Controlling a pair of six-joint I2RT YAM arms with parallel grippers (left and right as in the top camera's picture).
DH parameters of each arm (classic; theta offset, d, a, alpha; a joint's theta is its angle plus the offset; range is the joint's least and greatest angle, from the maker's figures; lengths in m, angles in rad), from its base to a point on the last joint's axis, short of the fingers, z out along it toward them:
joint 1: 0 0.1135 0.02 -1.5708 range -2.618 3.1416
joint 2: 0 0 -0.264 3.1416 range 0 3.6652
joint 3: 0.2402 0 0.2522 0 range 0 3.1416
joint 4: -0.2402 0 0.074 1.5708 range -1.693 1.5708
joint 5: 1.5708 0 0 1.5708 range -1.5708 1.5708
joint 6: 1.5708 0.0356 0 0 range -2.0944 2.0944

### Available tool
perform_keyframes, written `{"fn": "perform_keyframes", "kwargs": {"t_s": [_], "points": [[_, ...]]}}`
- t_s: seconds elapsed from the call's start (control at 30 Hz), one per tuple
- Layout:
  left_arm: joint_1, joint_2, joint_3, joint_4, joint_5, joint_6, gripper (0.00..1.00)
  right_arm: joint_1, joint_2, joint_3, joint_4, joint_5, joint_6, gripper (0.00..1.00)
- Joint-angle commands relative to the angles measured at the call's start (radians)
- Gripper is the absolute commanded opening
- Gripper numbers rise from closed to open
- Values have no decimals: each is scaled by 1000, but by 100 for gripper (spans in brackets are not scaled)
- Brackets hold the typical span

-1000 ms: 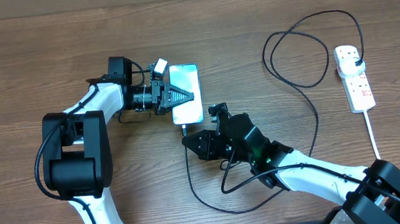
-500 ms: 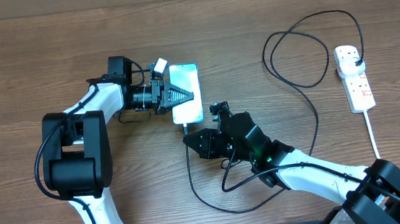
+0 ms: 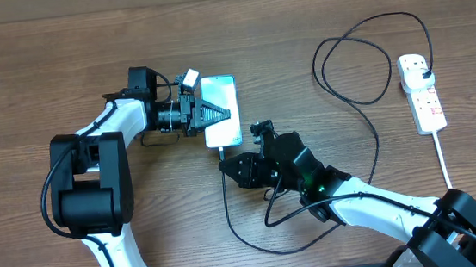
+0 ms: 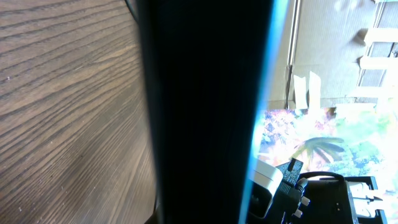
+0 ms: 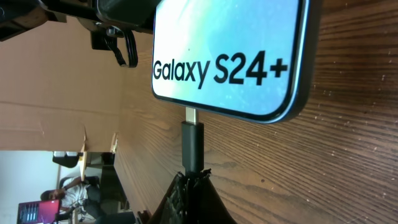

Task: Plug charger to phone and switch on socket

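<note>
The phone [image 3: 220, 96] is held screen-up above the wooden table, its cyan screen lit. My left gripper [image 3: 218, 114] reaches in from the left and is shut on the phone, whose dark edge [image 4: 205, 112] fills the left wrist view. My right gripper [image 3: 222, 159] sits just below the phone, shut on the charger connector [image 5: 191, 143]. The connector's metal tip [image 5: 191, 116] meets the phone's [image 5: 230, 50] bottom edge, and a short silver length shows. The black charger cable [image 3: 371, 169] loops right to a plug in the white socket [image 3: 423, 93].
The cable makes a wide loop [image 3: 352, 59] at the back right and a lower bend [image 3: 265, 245] near the front edge. The socket's thick white cord [image 3: 442, 159] runs toward the front right. My right arm [image 3: 374, 204] crosses the front right of the table.
My right gripper has edged slightly toward the phone's bottom edge with the connector. The left gripper and the phone have not moved.
</note>
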Motion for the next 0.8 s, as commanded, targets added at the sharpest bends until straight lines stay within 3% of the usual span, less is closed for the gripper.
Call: {"fn": "perform_keyframes", "kwargs": {"t_s": [0.0,0.77], "points": [[0,-39,1,1,49,-6,4,-28,-3,-5,8,19,-8,4],[0,-39,1,4,48,-7,4,-111,-3,-5,11,-93,-35,4]]}}
